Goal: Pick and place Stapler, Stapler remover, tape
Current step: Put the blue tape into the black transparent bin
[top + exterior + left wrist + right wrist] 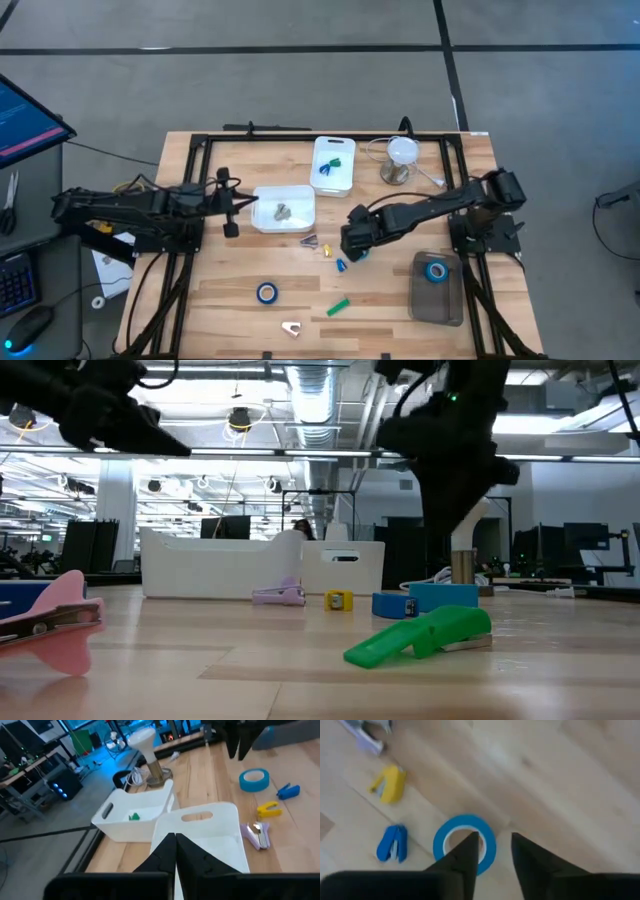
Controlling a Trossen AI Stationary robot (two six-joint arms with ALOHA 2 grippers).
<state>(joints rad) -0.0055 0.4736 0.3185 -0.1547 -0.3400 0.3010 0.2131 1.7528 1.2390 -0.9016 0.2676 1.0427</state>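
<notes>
A blue tape roll [487, 836] lies flat on the table under my right gripper [492, 840], which is open and points down. One fingertip stands over the roll's hole, the other outside the ring. In the high view this roll [360, 254] sits mid-table. A second tape roll [266, 292] lies toward the near edge, and a third [436, 270] rests in the grey bin. The green stapler [338, 306] lies near the front. Small staplers lie nearby, yellow and blue, and staple removers, lilac [309, 240] and pink [55, 625]. My left gripper [175, 836] is shut and held above the left side of the white tub.
Two white tubs stand mid-table, one [283, 208] holding a grey item, the other [334, 163] holding green and blue items. A lamp [400, 158] stands at the far right. The grey bin [437, 295] sits at the near right. Bare wood lies along the near left edge.
</notes>
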